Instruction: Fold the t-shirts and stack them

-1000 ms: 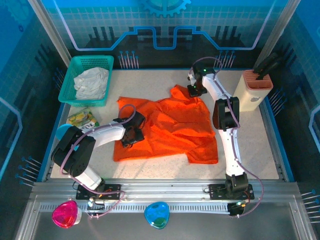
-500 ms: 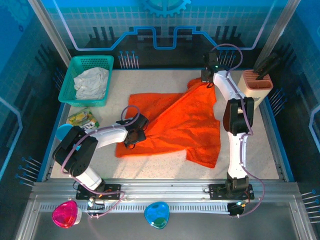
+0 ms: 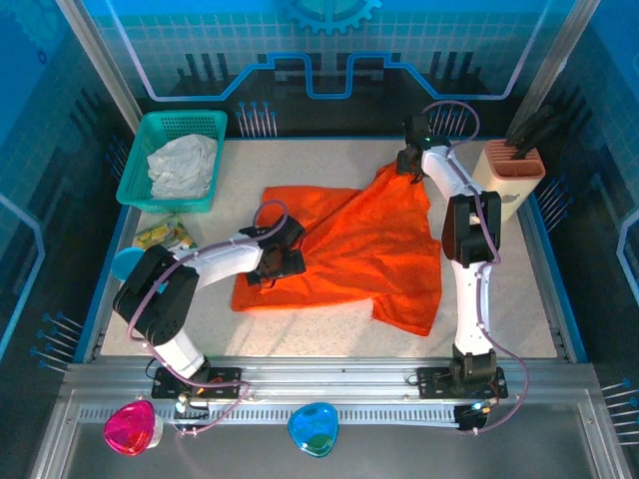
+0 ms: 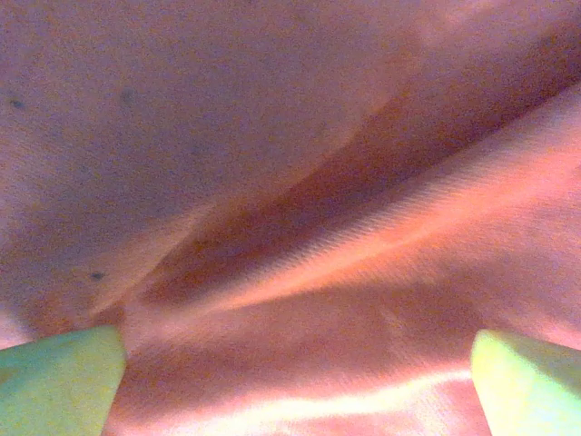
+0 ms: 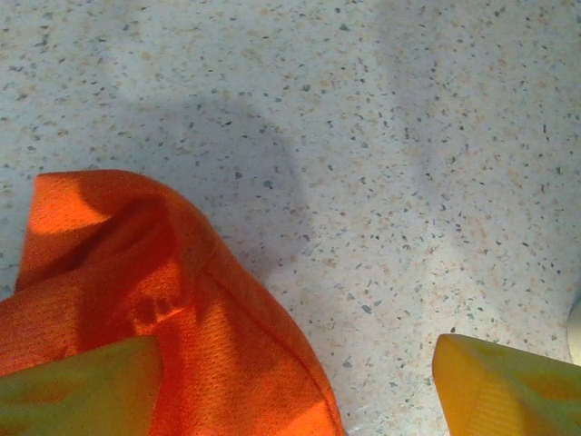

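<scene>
Fingers of left gripper and right gripper newly wide apart, orange t-shirt loose on table.

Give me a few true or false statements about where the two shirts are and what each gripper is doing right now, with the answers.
1. The orange t-shirt lies spread out on the table. True.
2. The whitish-grey t-shirt is stacked on the orange t-shirt. False: it lies crumpled in the teal basket at the far left corner.
3. The right gripper has its jaws apart at the far corner of the orange t-shirt. True.
4. The left gripper is clamped on the rim of the teal basket. False: it is open, right over the orange t-shirt.
</scene>
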`<state>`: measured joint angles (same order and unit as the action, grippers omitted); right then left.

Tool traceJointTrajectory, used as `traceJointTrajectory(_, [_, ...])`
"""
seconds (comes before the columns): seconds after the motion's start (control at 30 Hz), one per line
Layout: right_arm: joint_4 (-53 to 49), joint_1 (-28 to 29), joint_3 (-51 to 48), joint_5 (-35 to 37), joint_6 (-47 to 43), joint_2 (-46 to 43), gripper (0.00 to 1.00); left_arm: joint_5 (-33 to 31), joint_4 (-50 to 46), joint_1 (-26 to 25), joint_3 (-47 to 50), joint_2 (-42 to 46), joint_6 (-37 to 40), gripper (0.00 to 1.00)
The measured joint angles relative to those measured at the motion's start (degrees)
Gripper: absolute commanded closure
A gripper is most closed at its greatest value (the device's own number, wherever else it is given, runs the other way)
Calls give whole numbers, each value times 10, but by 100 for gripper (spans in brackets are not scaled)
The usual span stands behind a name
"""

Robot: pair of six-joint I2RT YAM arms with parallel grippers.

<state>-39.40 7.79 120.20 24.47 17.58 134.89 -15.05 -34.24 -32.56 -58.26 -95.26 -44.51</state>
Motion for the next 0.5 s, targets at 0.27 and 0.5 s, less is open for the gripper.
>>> traceJointTrajectory(0.27, [19,-4,-174,-40,13,-139,71,-13,-72,80,-233,-24,88,44])
traceJointTrajectory(0.5, [38,-40,-279,-145,65,-186,100,25,-68,151,-354,-214,149,72])
